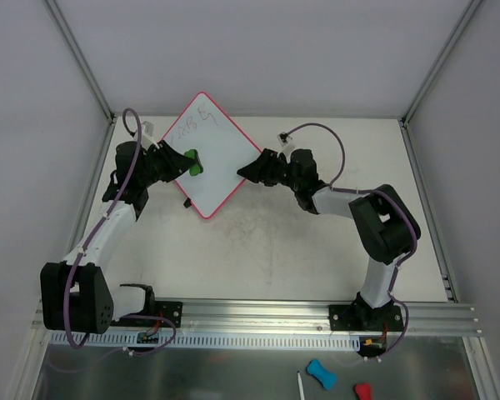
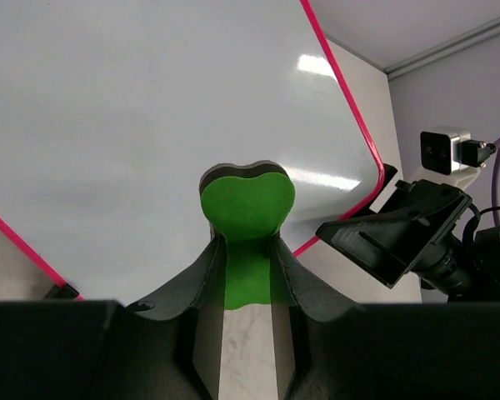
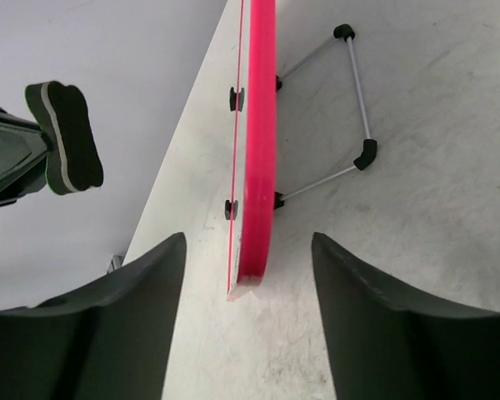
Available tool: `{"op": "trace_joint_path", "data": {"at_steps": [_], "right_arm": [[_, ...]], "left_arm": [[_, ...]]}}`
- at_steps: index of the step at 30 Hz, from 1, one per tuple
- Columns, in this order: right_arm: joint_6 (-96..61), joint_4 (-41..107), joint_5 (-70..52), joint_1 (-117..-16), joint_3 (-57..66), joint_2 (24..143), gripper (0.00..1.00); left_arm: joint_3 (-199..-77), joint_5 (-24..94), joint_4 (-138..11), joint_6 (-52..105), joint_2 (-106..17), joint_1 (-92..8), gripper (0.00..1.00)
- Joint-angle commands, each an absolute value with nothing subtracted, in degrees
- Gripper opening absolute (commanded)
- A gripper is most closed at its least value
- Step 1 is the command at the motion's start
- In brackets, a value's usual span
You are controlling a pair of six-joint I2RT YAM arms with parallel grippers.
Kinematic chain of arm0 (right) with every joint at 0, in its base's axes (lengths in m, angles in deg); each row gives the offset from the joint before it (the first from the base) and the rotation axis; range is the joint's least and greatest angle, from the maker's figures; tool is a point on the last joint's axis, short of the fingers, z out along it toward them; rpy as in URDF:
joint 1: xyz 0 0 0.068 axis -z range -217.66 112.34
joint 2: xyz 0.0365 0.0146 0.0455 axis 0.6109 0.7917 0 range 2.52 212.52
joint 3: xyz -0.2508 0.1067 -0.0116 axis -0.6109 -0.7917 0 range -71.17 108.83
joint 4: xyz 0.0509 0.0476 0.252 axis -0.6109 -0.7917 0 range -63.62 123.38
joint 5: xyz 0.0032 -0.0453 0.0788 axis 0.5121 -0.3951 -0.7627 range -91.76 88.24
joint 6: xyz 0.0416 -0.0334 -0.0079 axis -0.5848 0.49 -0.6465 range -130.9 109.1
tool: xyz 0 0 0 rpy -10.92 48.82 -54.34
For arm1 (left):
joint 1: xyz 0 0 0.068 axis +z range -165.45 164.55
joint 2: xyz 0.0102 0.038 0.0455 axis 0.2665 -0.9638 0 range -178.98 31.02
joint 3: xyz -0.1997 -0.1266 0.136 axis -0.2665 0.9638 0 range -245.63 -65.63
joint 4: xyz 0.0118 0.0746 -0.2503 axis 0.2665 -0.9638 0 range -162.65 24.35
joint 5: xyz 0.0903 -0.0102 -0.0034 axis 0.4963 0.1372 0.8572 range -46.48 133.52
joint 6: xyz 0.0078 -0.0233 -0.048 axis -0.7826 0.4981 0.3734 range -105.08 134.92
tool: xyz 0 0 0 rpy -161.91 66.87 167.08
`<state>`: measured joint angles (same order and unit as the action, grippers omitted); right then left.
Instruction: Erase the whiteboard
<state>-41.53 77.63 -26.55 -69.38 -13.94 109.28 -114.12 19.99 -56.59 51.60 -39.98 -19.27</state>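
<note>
- My left pincer [image 2: 247, 250] is closed on a green eraser [image 2: 247, 204]. The eraser's waist is clamped between both fingers and its rounded head sticks out ahead of the tips.
- The eraser's dark felt face is turned to the whiteboard [image 1: 210, 158]. I cannot tell whether it touches the board.
- The whiteboard, white with a pink-red rim, is directly ahead of my left pincer and fills most of the left wrist view. From above it sits corner-up like a diamond, between my two pincers.
- Thin scribbled lines [image 1: 188, 125] lie on the board's upper left part, beyond my left pincer and near the rim.
- My right pincer [image 1: 245, 173] is wide open at the board's right corner. The rim [image 3: 254, 150] runs edge-on through the gap between the two fingers [image 3: 125, 333], and there is clearance on both sides.
- A wire stand [image 3: 360, 92] juts from the board's back face, to the right of the rim in my right wrist view. Its black-capped corners are over the table [image 1: 275, 242].
- From my right pincer, the eraser is to the left, on the far side of the board's front face.
- Open table surface lies on the near side of both pincers, up to the aluminium rail [image 1: 258, 310] that carries my bases.
- Behind the board the table runs only a short way to its far edge. Slanted frame posts [image 1: 79, 54] rise at its far corners.
</note>
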Motion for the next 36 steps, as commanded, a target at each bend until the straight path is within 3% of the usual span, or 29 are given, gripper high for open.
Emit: {"op": "trace_joint_path", "data": {"at_steps": [1,3,6,19,28,32,36], "right_arm": [[-40.3,79.2,-26.5,-68.5,-14.6,106.8,0.68],[-40.3,79.2,-26.5,-68.2,-15.2,106.2,0.78],[-40.3,79.3,-25.8,-67.1,-17.0,104.4,0.83],[-35.3,76.4,-27.2,-61.0,-23.8,91.0,0.90],[-33.8,61.8,-38.8,-55.2,-7.2,94.4,0.93],[-28.7,47.2,-40.3,-55.1,2.0,97.8,0.93],[-27.9,46.6,-41.9,-55.0,5.2,100.0,0.93]], "left_arm": [[-112.5,20.4,-59.1,50.5,-38.1,-18.2,0.00],[-112.1,20.3,-59.8,50.9,-37.2,-17.9,0.00],[-111.8,21.1,-60.7,50.8,-36.3,-17.8,0.00],[-109.7,19.3,-63.5,53.8,-33.0,-17.6,0.00],[-116.6,19.8,-74.9,49.0,-30.1,-17.6,0.00],[-116.5,23.6,-78.1,45.6,-28.3,-17.6,0.00],[-117.3,26.9,-78.6,44.5,-30.8,-17.6,0.00]]}}
